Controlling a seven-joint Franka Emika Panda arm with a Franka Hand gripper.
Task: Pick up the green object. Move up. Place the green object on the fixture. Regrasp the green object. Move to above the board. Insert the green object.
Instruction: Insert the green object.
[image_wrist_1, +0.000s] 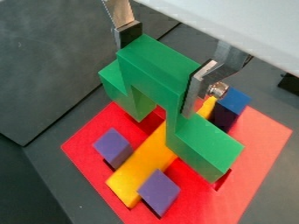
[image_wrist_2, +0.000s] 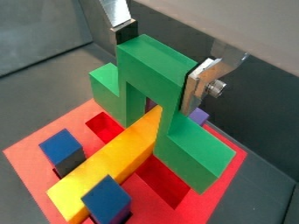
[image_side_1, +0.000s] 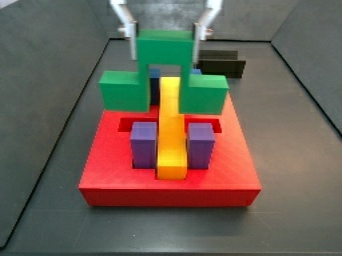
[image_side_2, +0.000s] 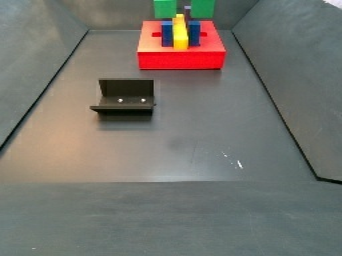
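My gripper (image_wrist_1: 163, 63) is shut on the green object (image_wrist_1: 158, 87), a bridge-shaped block gripped by its top bar between the silver fingers (image_wrist_2: 198, 87). It hangs legs down over the far part of the red board (image_side_1: 167, 175). The yellow bar (image_wrist_2: 111, 157) is still below its legs. The legs do not touch the board. The side views show the block (image_side_1: 164, 60) under the gripper (image_side_1: 167, 30), and far off (image_side_2: 167, 8). The dark fixture (image_side_2: 124, 97) stands empty on the floor, apart from the board (image_side_2: 181, 57).
Purple blocks (image_side_1: 143, 142) (image_side_1: 201, 140) flank the yellow bar (image_side_1: 170, 130) on the board, with blue blocks (image_wrist_2: 59, 144) (image_wrist_2: 107, 197) further along. A dark box (image_side_1: 221, 63) sits behind the board. Grey bin walls (image_side_2: 40, 90) slope up around the floor.
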